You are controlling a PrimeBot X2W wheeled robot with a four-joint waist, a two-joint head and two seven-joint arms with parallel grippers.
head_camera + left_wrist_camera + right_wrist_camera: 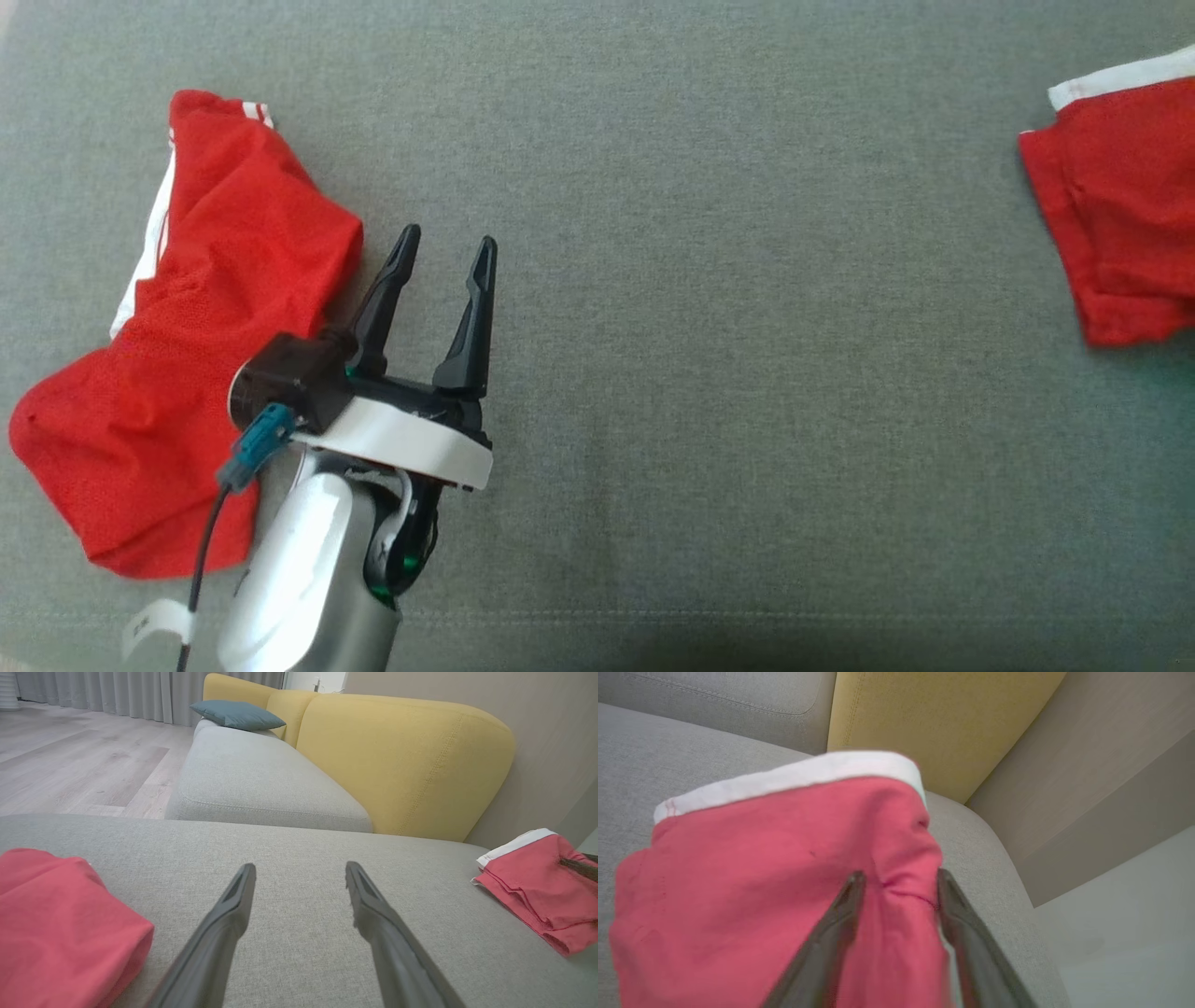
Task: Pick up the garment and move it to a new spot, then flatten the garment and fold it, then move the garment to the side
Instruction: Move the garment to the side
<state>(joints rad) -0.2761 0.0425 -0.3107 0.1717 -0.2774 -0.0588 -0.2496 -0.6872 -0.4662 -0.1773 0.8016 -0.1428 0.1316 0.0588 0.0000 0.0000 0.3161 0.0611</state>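
Folded red garment (761, 882) lying under the right hand (899, 876) on the grey sofa seat (747, 373).
White band at its far edge, a pucker between that hand's parted, unclamped fingers: likely set aside here. The left hand (448, 238) hangs wide open, a crumpled red garment (187, 327) just to its left.

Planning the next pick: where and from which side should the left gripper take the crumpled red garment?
Pinch the crumpled red garment by the rounded fold nearest the left gripper, coming from its right side. That bulge rises off the cushion, likely easy to pinch; the white-striped edge lies farther.
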